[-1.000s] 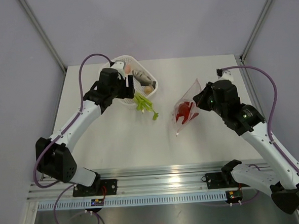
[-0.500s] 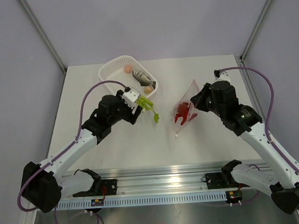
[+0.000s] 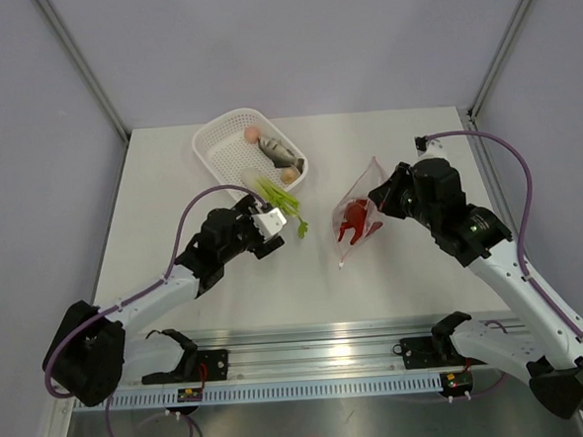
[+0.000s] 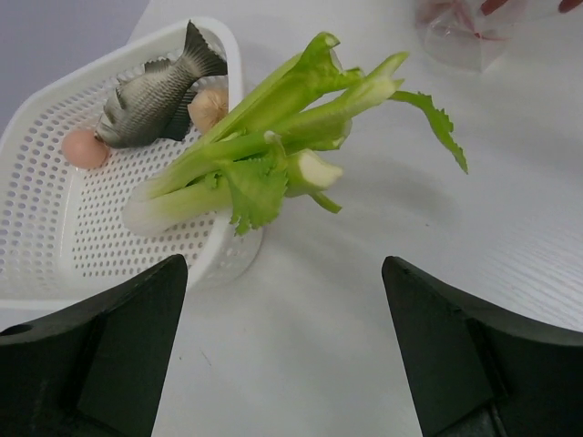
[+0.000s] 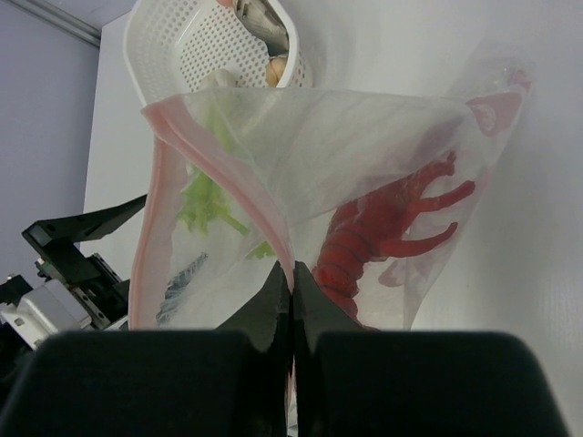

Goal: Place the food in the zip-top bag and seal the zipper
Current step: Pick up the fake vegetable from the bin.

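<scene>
The zip-top bag (image 3: 361, 196) is hanging by its mouth from the right gripper (image 5: 291, 284), right of the table's (image 3: 226, 282) middle, and is slanting down toward the tabletop. The right fingers are pressing tightly together on the bag's upper edge, beside the zipper (image 5: 155, 209), whose pink strip is curving open. The red lobster (image 5: 378, 237) is lying inside the bag. A small red printed mark (image 5: 493, 113) is showing near one bag corner, too blurred to read.

The left gripper (image 4: 282, 350) is hovering low over the table with its fingers spread wide, gripping nothing. Just ahead of it, the green leafy vegetable (image 4: 264, 155) is leaning across the rim of the white basket (image 4: 55, 237), leaves sticking out over the table. The grey fish (image 4: 150, 96), an egg and a small onion (image 4: 84, 147) are sitting in the basket.
</scene>
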